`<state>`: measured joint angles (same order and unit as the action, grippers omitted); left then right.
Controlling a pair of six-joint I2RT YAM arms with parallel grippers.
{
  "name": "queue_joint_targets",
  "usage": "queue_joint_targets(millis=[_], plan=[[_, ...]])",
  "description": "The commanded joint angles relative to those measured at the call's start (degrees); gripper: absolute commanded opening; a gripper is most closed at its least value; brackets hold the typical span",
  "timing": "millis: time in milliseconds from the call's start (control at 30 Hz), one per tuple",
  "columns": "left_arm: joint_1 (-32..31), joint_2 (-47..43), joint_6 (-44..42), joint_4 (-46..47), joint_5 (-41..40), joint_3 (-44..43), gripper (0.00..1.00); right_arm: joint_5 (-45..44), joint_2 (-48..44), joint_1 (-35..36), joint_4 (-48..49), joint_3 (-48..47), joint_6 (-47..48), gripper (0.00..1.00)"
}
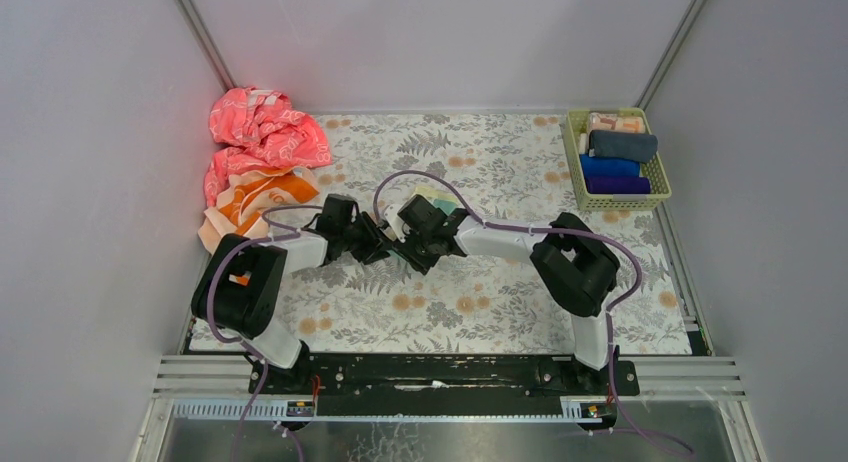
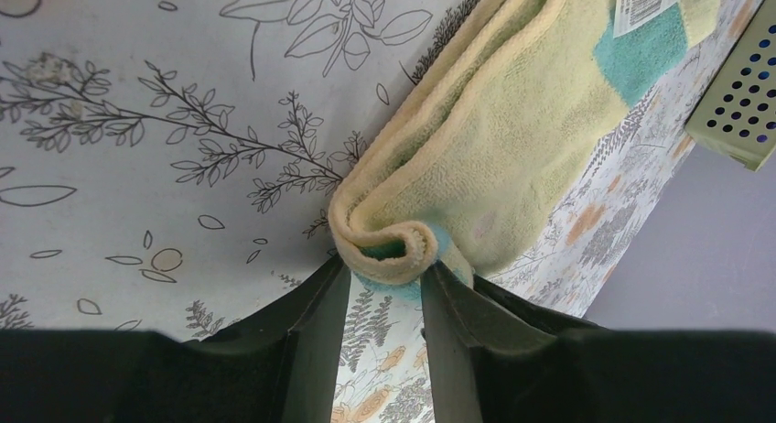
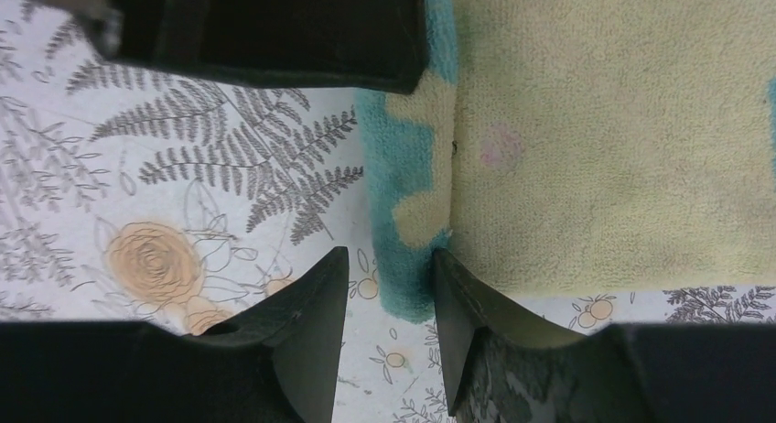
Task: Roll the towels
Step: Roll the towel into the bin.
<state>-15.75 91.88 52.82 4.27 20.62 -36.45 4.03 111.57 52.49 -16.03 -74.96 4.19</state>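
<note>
Both arms reach in from the near edge & meet mid-tabletop: L arm angled right, R arm angled left, wrists low and almost touching.

Between them lies a pale yellow towel w/ teal patches, folded flat, barcode label near its far end. Its near end is curled into a small tight roll w/ teal showing inside.

L fingers: narrow, pinching that curled end from both sides. R fingers: part open, straddling the towel's teal edge. One tip rests on the yellow pile; the other is just clear of the cloth, w/ tabletop showing in the gap.

Orange-peach towel lies far left beside a crumpled pink cloth. Green basket at far right holds rolled towels.
</note>
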Motion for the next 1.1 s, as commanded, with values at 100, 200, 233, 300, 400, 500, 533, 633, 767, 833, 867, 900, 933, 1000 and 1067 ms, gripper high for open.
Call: queue_joint_targets(millis=[100,200,233,300,400,500,533,633,767,833,867,900,933,1000,1067], plan=[[-0.2,4.0,-3.6,-8.0,-5.5,1.3,0.36,-6.9,3.3,1.4,-0.2,0.2,3.6,0.45],[-0.2,3.9,-3.6,-8.1,-5.5,1.2,0.36,-11.1,5.5,2.9,-0.7,0.8,4.3,0.43],[-0.1,3.9,-3.5,-8.1,-5.4,1.3,0.36,-12.4,6.3,3.4,-1.1,0.7,4.4,0.41],[-0.1,3.6,-3.3,-8.1,-5.4,1.4,0.36,-13.2,7.6,4.3,-2.5,0.1,4.4,0.33],[-0.2,2.2,-2.8,-8.1,-5.2,1.7,0.37,-9.2,7.6,4.5,-3.8,-0.3,2.5,0.17],[-0.2,-0.6,-2.5,-9.2,-5.6,2.1,0.43,1.0,5.3,3.7,-2.7,-0.1,-0.9,0.05],[-0.1,-1.8,-2.7,-10.2,-5.9,2.0,0.45,5.0,4.5,3.2,-1.9,-0.2,-2.4,0.03],[0.0,-6.7,-2.9,-13.3,-7.5,2.2,0.54,15.2,2.8,1.0,1.6,0.2,-8.5,0.0],[0.5,-14.0,-2.5,-17.0,-9.3,3.2,0.63,29.8,2.3,-3.9,11.0,3.2,-19.5,0.0],[0.6,-16.6,-2.4,-19.3,-9.4,3.4,0.64,36.0,2.6,-7.2,19.0,6.0,-26.3,0.0],[0.5,-17.7,-2.3,-19.9,-9.2,3.7,0.64,38.7,2.9,-8.5,22.8,7.9,-30.9,0.0],[0.6,-18.7,-1.9,-20.1,-8.7,4.0,0.64,40.9,3.3,-9.6,26.0,9.2,-34.0,0.0],[0.5,-19.7,-1.5,-20.2,-8.2,4.4,0.64,42.7,3.8,-10.5,29.2,10.3,-37.1,0.0],[0.5,-20.9,-0.8,-19.9,-7.5,4.9,0.65,45.6,4.9,-12.0,34.1,12.0,-41.9,0.0],[0.5,-20.6,-0.7,-19.4,-7.2,4.7,0.65,48.0,6.5,-13.3,38.9,13.5,-46.9,0.0]])
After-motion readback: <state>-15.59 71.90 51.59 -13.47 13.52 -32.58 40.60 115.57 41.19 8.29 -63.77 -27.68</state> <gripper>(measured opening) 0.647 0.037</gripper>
